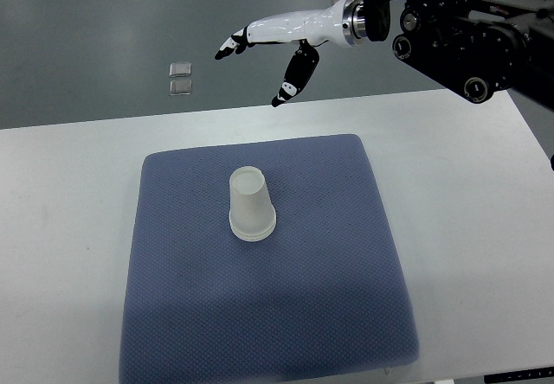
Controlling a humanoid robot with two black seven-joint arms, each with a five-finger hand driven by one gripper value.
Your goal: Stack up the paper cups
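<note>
White surface (485,228) carries everything you need, with a blue-grey textured mat (268,315) spread across its middle. On the centre of that mat sits the paper cup stack (251,204), upside down, rim on the cloth; it looks like more than one cup already nested, though the layers at the rim are hard to count. Your right robot hand (275,48) hovers well apart from it, over the far edge, fingers released and spread, holding nothing. No loose cup shows anywhere, so judge the stacking as likely finished. If you do come back down, approach from straight above and keep the thumb wide: a light, inverted stack will tip or skid at a sideways nudge.
</note>
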